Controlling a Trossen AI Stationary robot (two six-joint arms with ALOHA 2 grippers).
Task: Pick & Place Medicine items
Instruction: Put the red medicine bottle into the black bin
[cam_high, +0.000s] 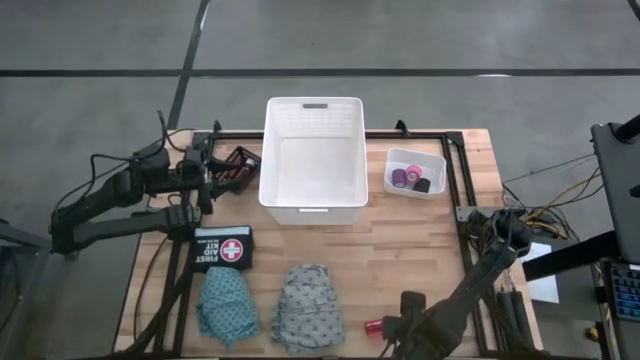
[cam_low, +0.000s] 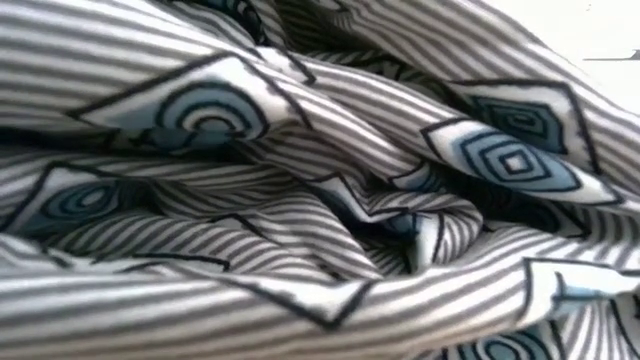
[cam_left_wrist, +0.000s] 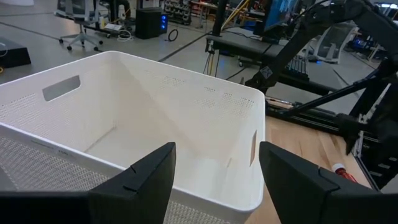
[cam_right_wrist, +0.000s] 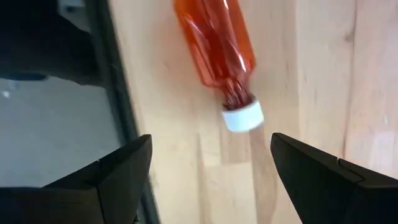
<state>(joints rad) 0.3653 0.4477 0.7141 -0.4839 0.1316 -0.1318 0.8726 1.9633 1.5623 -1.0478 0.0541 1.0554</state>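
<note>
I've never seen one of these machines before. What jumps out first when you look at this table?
A big white basket stands empty at the middle of the far side of the wooden table. The left gripper waits open beside it. At the near edge the right gripper hangs open over a red bottle lying on its side, and two patterned cloths, teal and grey, lie crumpled nearby.

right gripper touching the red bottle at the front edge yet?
Apart. The right wrist view shows the right gripper open, with bare table between both fingers and the lying red bottle.
</note>
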